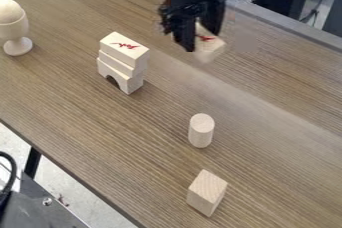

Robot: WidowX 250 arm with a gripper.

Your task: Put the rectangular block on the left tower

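End effector [200, 40]: while it hangs above the desk [267, 122], clamped on a red-marked block [212, 48];
Tower [123, 63]: stacked blocks, arch [133, 83] lowest

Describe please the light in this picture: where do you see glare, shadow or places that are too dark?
In the camera view, a pale sheen crosses the wooden table toward the right; the stacked blocks are brighter on top than on their right end; the end effector is dark, with little detail.
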